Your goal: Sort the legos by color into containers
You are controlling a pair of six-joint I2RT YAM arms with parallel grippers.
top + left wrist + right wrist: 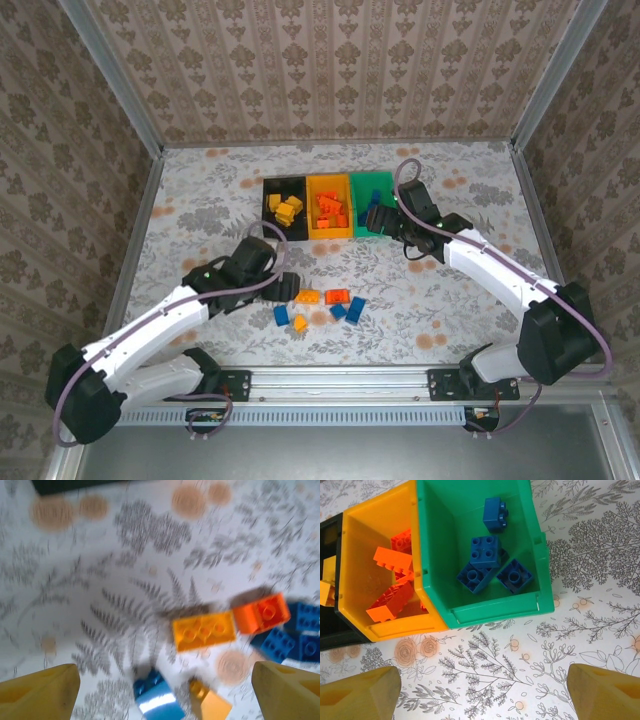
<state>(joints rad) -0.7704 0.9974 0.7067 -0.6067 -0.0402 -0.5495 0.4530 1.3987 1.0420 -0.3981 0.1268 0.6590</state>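
Legos (337, 296) lie loose on the table (200, 200) right under the left gripper (162, 692), jaws spread wide, holding nothing. A blue brick (152, 700) and a small yellow piece (209, 706) sit between its fingers (40, 692). Just beyond, a yellow brick (204, 631) lies next to a red-orange one (261, 613).

The right gripper (480, 695) hangs wide and empty near the green bin (495, 614), which has blue bricks inside. Looks like picking time. The next move calls for closing on one brick alone. The left wrist view is blurred, and the black bin (335, 635) is cut off.
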